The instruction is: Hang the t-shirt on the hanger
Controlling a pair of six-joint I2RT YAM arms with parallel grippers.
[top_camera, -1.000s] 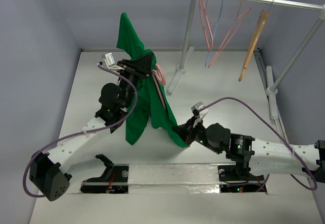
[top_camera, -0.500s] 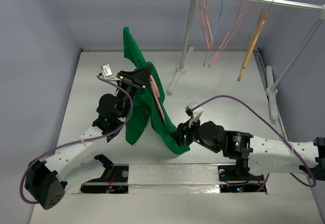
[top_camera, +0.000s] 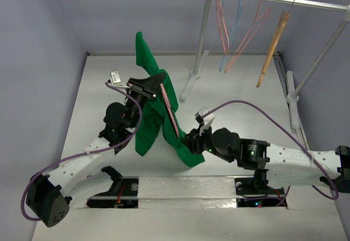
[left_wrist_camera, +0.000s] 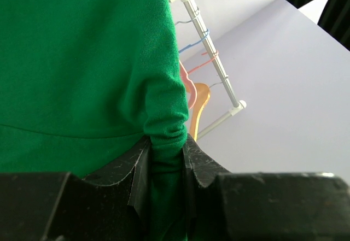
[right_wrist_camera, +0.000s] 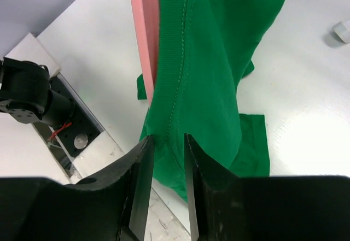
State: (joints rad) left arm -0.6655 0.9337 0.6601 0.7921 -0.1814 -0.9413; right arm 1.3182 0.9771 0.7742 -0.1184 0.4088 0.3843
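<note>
T-shirt [top_camera: 156,122]: bright green, held up off the counter [top_camera: 240,93] between the two arms. One pointed end stands up at the back and the long body hangs down and forward.
Hanger [top_camera: 170,112]: salmon-pink, and one thick arm shows as a slanted stripe against the green cloth. The rest, hook included, is hidden by fabric and the left gripper.
T-shirt and hanger: in the right wrist view the pink arm [right_wrist_camera: 145,33] lies touching the t-shirt [right_wrist_camera: 219,50] along a stitched hem, with its tip poking out at the cloth's left edge.
Left gripper [top_camera: 146,82]: raised at the top of the hanging cloth. In its wrist view [left_wrist_camera: 167,154] the jaws are nearly closed, pinching a bunched fold of green [left_wrist_camera: 82,60]. Whether the hanger is also inside the pinch cannot be told.
Right gripper [top_camera: 191,142]: low, at the bottom edge of the t-shirt. In its wrist view [right_wrist_camera: 167,145] the jaws stand narrow, closing on the hem fold that fills the gap between them.
Lower corner: a flap of green appears to lie on the counter just beyond the right jaws.
Rack [top_camera: 203,33]: white, at the far right. It carries thin pink and blue hangers [top_camera: 232,30] and a wooden hanger [top_camera: 272,41], well apart from the t-shirt.
</note>
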